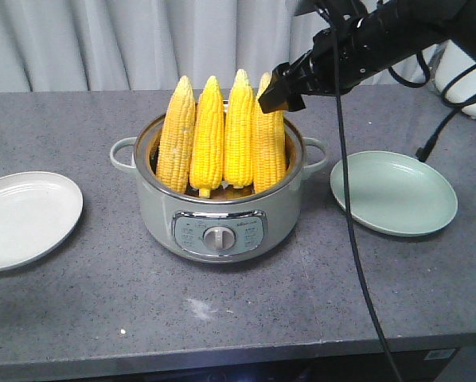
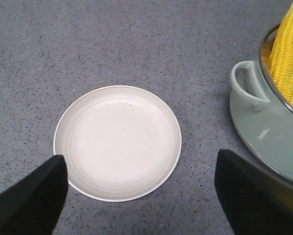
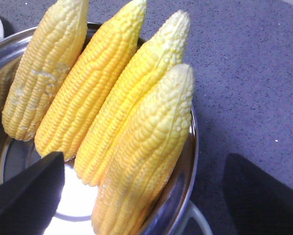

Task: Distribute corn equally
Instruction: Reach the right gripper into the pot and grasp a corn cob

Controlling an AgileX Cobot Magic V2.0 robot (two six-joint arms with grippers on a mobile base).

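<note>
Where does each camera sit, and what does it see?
Front view: back from the table, facing it; pot, corn, white plate, green plate, right gripper show.
Left wrist: above the white plate, looking down; left gripper shows.
Right wrist: close over the corn in the pot; right gripper shows.
Front and left wrist share the white plate; all show the pot.

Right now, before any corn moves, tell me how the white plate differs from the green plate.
The white plate is off-white; the green plate is pale green. In the front view, the white plate lies left of the pot, the green plate right of it. Both are round and empty.
</note>
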